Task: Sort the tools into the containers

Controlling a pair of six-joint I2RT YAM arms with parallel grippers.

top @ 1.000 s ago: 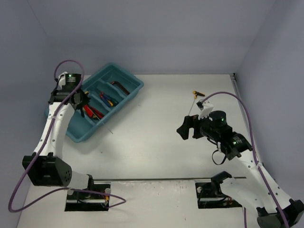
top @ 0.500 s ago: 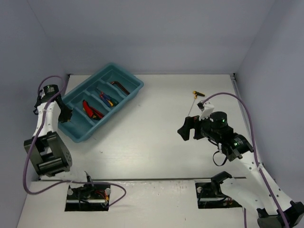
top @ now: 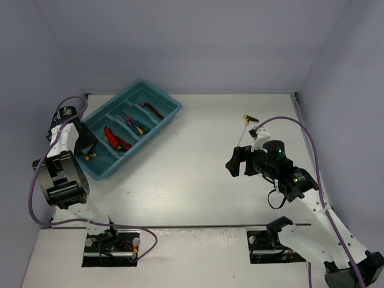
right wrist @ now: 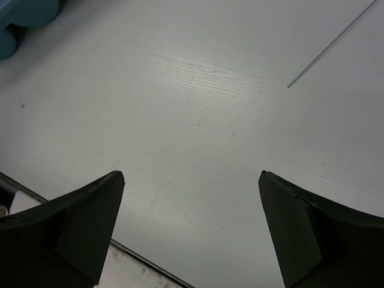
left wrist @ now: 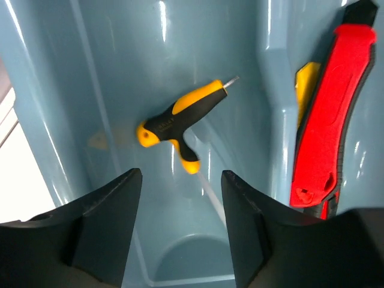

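Note:
A yellow-black T-handle driver (left wrist: 180,123) lies loose on the floor of the end compartment of the teal tray (top: 171,108). My left gripper (left wrist: 180,180) hangs open just above it, with nothing between the fingers. One compartment over lies a red utility knife (left wrist: 327,114). The top view shows my left gripper (top: 87,147) at the tray's left end, then red knives (top: 115,138), screwdrivers (top: 135,125) and dark hex keys (top: 153,110) in the other compartments. Another T-handle driver (top: 249,119) lies on the table at the right. My right gripper (top: 234,162) is open over bare table (right wrist: 198,108).
The driver's thin shaft (right wrist: 327,51) crosses the upper right of the right wrist view. A corner of the teal tray (right wrist: 24,18) shows at that view's top left. Grey walls close in the table on three sides.
My left gripper has swung from over the middle of the tray to its left end compartment and has opened. The right arm has hardly moved.

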